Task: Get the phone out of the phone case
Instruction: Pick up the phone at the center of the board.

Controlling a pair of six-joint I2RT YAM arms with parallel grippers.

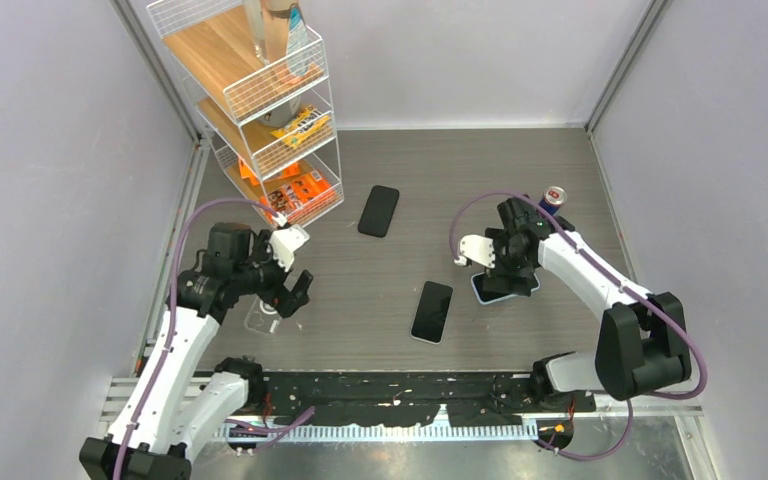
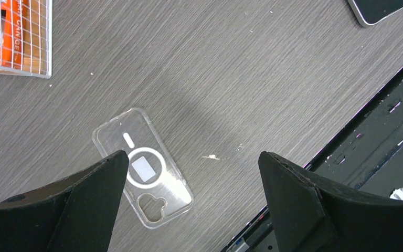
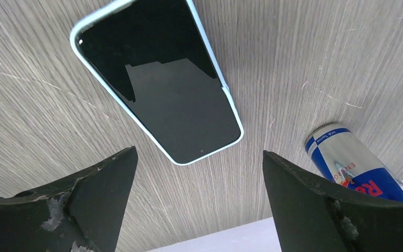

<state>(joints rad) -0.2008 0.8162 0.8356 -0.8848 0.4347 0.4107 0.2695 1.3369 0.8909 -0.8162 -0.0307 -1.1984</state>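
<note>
the left arm (image 1: 167,355) reaches forward, its wrist bent down and the left gripper (image 2: 192,155) spread wide and empty, while the right arm (image 1: 588,272) folds inward, its right gripper (image 3: 199,152) also pointing down, jaws wide, gripping nothing.

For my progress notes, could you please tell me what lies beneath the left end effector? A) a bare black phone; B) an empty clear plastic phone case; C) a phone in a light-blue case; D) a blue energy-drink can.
B: the left wrist view shows the empty clear plastic phone case lying flat on the grey wood-grain table below the open left end effector.
</note>
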